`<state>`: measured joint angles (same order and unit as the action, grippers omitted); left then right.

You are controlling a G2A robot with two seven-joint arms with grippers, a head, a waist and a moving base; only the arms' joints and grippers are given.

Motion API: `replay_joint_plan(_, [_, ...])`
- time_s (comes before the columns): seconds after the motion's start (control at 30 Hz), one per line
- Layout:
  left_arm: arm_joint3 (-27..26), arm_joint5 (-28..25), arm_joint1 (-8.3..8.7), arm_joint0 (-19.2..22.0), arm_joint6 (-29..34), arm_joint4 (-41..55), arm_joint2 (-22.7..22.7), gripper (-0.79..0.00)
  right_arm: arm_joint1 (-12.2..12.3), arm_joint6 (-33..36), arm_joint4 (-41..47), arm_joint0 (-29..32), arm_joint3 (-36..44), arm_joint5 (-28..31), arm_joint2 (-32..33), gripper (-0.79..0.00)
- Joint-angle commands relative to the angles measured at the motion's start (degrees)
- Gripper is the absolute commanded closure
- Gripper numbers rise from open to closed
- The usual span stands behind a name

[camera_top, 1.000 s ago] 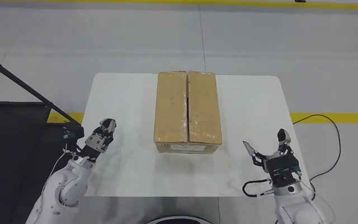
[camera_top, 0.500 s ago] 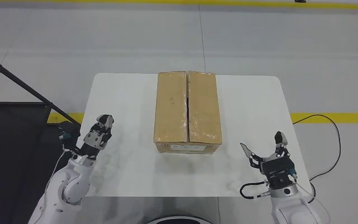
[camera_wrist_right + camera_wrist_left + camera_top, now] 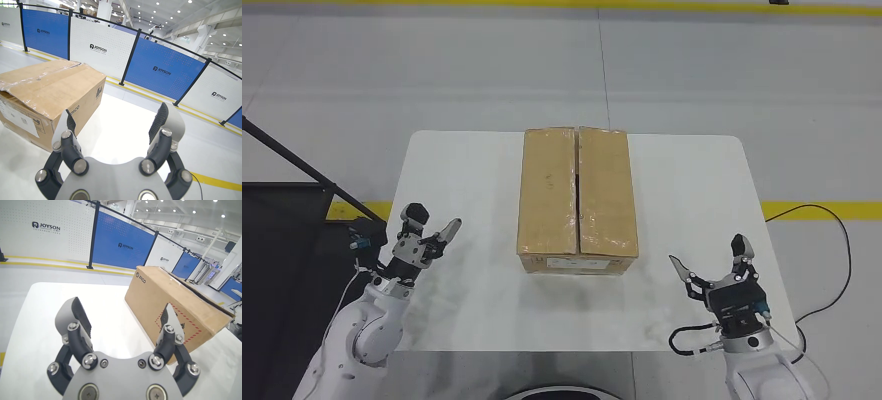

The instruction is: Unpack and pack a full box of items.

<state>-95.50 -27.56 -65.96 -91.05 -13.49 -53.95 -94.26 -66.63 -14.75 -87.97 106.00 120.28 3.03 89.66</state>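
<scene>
The left gripper [image 3: 435,222] hangs over the table's left edge, about midway along, its two fingers spread wide and holding nothing. The right gripper [image 3: 707,253] sits at the right near edge, likewise spread and holding nothing. Bare white tabletop lies between each gripper and the box [image 3: 577,200].

The box is brown cardboard and stands mid-table, long side running away from the robot. Its two top flaps are shut along a centre seam, with wrinkled clear tape over them. The near end carries a white label, and the flap edge above it gapes slightly. The left side face bears a red dashed diamond.

The table [image 3: 462,170] is white with rounded corners. A black cable [image 3: 827,250] loops on the floor to its right. Fence panels [image 3: 166,70], blue and white, stand beyond.

One box, one table, two grippers.
</scene>
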Motion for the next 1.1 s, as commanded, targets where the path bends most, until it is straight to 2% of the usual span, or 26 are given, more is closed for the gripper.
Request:
replay_joint_plan(0.0, [-0.4,0.8,0.0,-0.3,-0.4,-2.3,0.1,-0.785,0.0,0.0,0.0,0.0,0.0,0.0,0.0,-0.785])
replay_joint_plan(0.23, [-1.7,6.0,-0.5,-0.3,-2.2,-10.1,4.2,-0.785,0.1,-3.8,-2.0,0.3,0.0,1.6,0.4,-0.785])
replay_joint_plan(0.53, [-1.0,14.0,-1.44,2.0,-1.9,-16.8,10.5,-0.785,0.4,-9.2,-7.2,2.0,0.8,4.8,1.6,-0.785])
replay_joint_plan(0.87, [0.8,14.4,-1.96,4.6,0.9,-20.5,14.9,-0.785,0.4,-9.2,-7.2,2.0,0.8,4.8,1.6,-0.785])
replay_joint_plan(1.07, [1.2,11.9,-2.03,5.1,1.5,-20.6,16.1,-0.785,0.4,-9.2,-7.2,2.0,0.8,4.8,1.6,-0.785])
